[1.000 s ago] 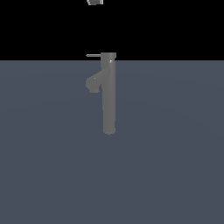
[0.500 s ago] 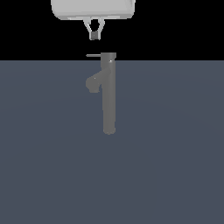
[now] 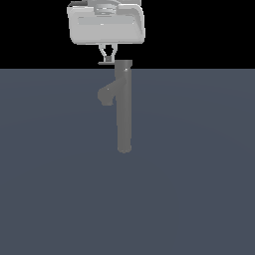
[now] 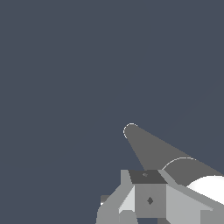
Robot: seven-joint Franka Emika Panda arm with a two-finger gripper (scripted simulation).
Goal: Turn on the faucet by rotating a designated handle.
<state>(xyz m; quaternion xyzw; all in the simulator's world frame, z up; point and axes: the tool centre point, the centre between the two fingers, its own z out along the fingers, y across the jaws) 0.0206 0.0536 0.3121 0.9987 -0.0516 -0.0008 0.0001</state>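
Observation:
The faucet [image 3: 123,109] is a tall grey column standing on the dark floor, with a stubby spout [image 3: 105,94] branching toward the exterior view's left. The handle [image 3: 106,63] is a thin rod sticking out from the top cap toward the exterior view's left. My gripper [image 3: 107,58] hangs straight down from the white hand [image 3: 106,24], its fingers drawn together into a narrow V with the tips just above the handle; it holds nothing. In the wrist view the column [image 4: 148,148] runs away below the closed fingers [image 4: 149,199].
The flat dark grey-blue floor [image 3: 60,189] spreads all around the faucet. Above it the background is black.
The gripper has come down from the top edge of the exterior view to just above the handle. The faucet and handle have not moved.

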